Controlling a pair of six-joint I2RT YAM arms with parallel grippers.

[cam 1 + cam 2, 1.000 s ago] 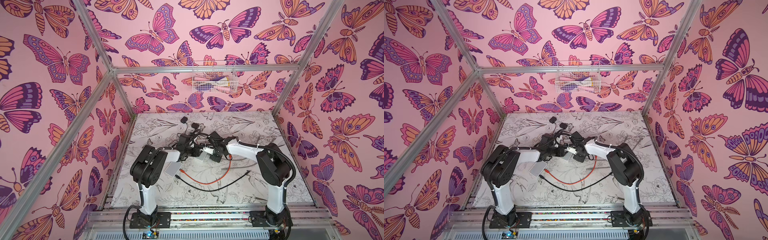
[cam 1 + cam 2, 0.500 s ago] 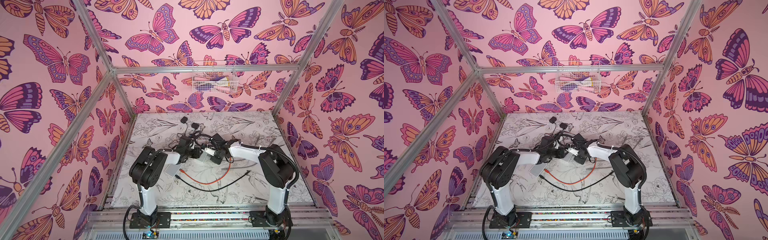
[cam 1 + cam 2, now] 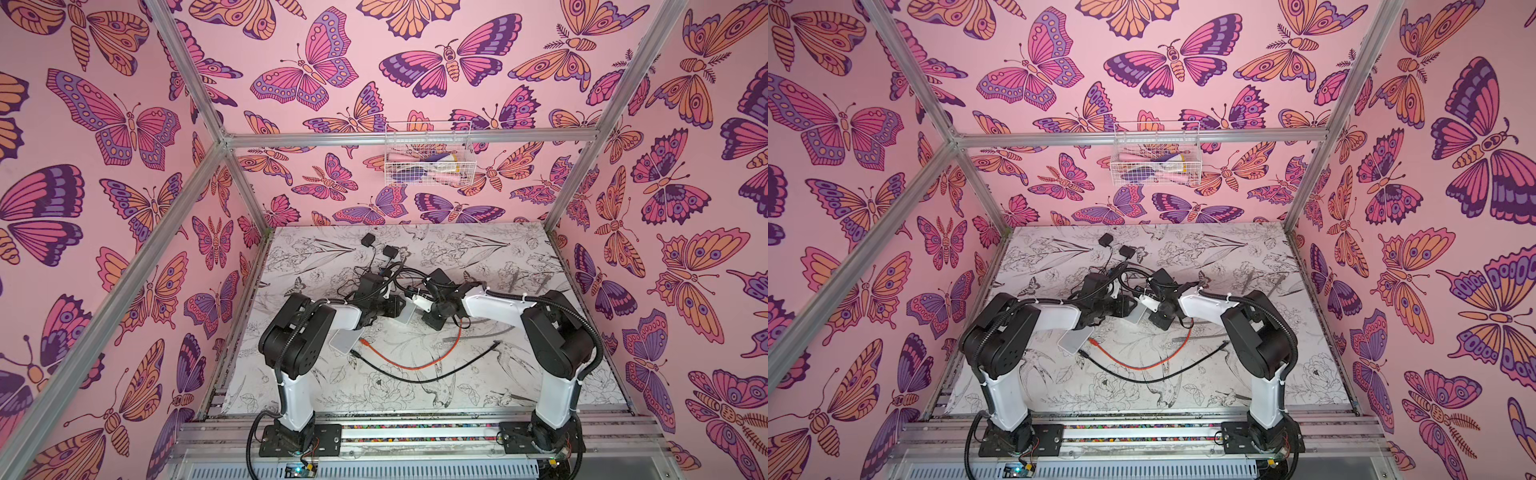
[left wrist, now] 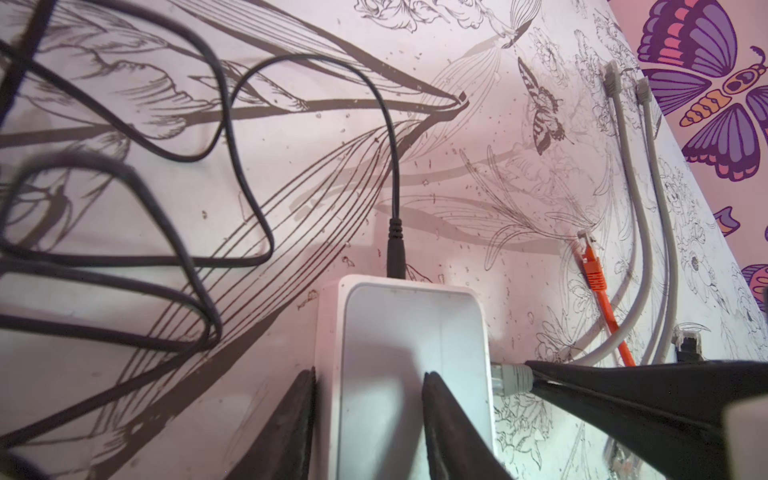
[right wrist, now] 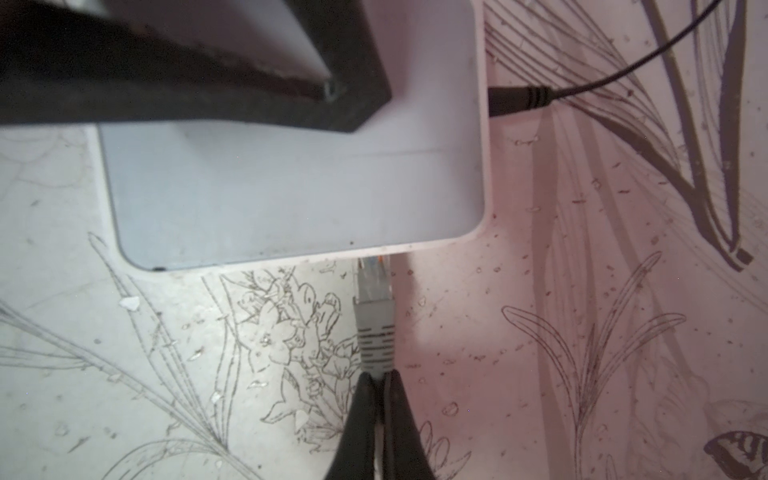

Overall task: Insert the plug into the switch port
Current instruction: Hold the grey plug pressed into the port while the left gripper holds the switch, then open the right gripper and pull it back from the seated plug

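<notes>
My left gripper (image 4: 368, 374) is shut on the white switch (image 4: 399, 332), one finger beside its edge and the other across its top face. In both top views the switch (image 3: 405, 316) (image 3: 1133, 316) hangs tilted at mid-table between the two wrists. A black power lead (image 4: 395, 245) is plugged into its end. My right gripper (image 5: 380, 376) is shut on the boot of the grey plug (image 5: 374, 316). The plug's clear tip touches the switch's side wall (image 5: 374, 249). The port itself is hidden under that edge. In the left wrist view the plug (image 4: 511, 376) meets the switch's side.
A second white box (image 3: 345, 340) lies under my left forearm. An orange cable (image 3: 415, 365) and a black cable (image 3: 436, 376) curve across the front of the table. Two grey cables (image 4: 636, 208) and black adapters (image 3: 368, 240) lie further back. A wire basket (image 3: 428, 158) hangs on the back wall.
The right arm has shifted slightly, keeping the plug at the switch's side. The left gripper still holds the switch in about the same place.
</notes>
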